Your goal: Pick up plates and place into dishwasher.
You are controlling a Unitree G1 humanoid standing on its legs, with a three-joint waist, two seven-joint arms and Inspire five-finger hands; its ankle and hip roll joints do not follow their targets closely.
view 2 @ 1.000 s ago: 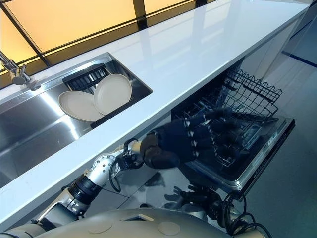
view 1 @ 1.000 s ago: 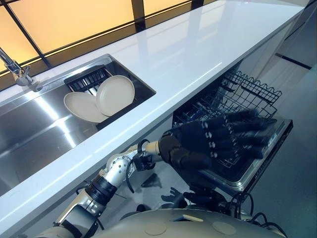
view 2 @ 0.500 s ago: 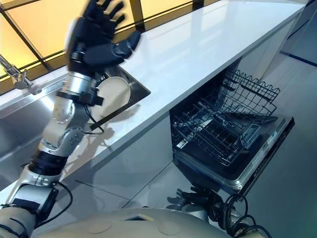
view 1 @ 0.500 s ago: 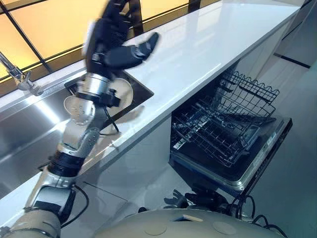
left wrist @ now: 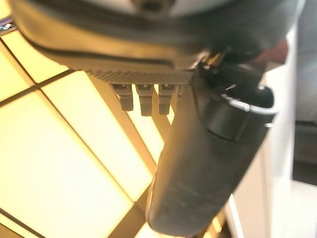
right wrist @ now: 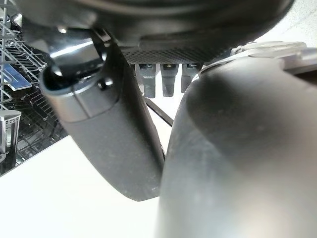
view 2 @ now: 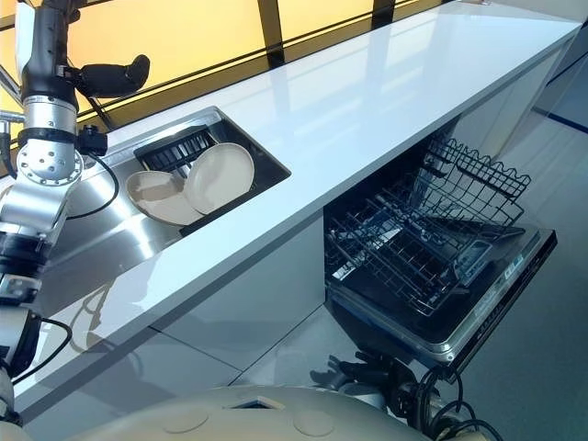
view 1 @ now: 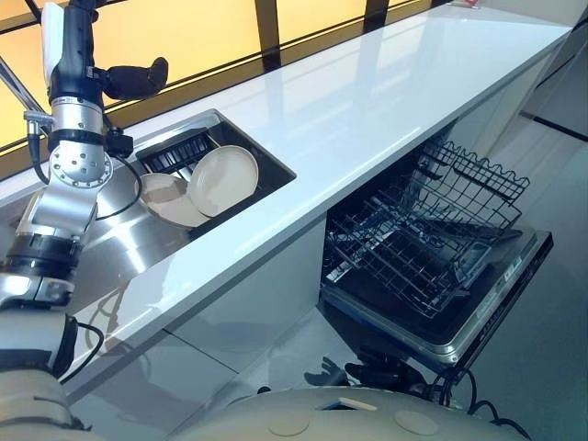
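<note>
Two beige plates lie in the steel sink, leaning on a dark drying rack: a round one tilted up, and a second one partly beneath it. My left hand is raised high above the sink's far left side, well clear of the plates. Its thumb sticks out sideways, its fingers are straight, and it holds nothing. In its own wrist view my right hand is low beside the dishwasher rack, relaxed and holding nothing.
A long white counter runs to the right from the sink. Below it the dishwasher stands open, with its wire rack pulled out over the lowered door. Amber window panels back the counter.
My left arm has swung up from in front of the dishwasher, over the counter, to high above the sink's left side. The plates have not moved.
</note>
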